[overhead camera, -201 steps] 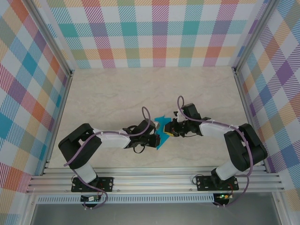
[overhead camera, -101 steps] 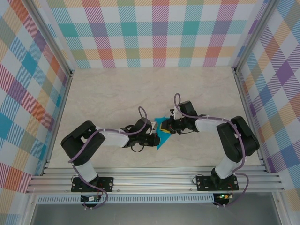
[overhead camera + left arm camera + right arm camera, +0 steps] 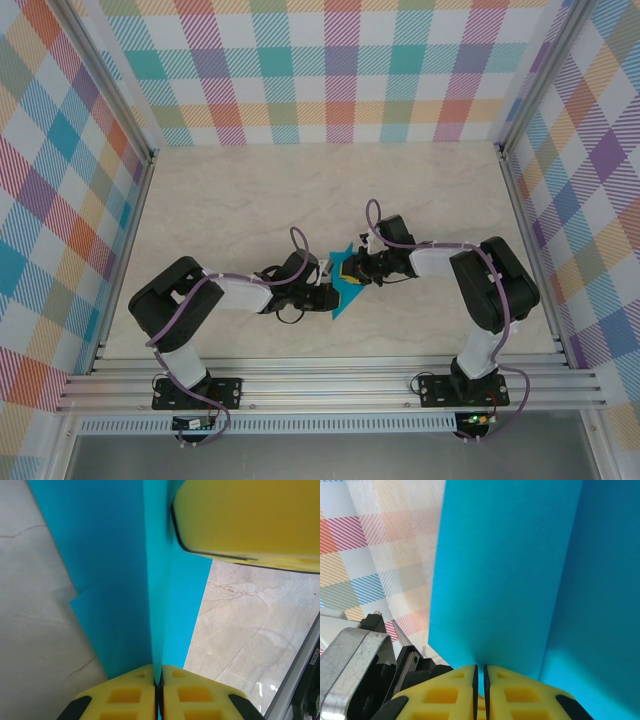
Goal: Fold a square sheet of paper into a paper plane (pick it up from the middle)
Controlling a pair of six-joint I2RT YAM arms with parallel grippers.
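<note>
Clamping one folded square sheet of paper [image 3: 344, 291] is the left gripper [image 3: 157, 680], with the right gripper [image 3: 480, 672] part open at the sheet; its long axis is seemingly pointing nearward.

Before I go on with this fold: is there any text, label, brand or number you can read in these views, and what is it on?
No text can be read for certain.
White print on the dark rail at the right edge of the left wrist view: too small and cut off to read.
The teal-blue paper and the yellow pads of the left gripper: plain, no print.
</note>
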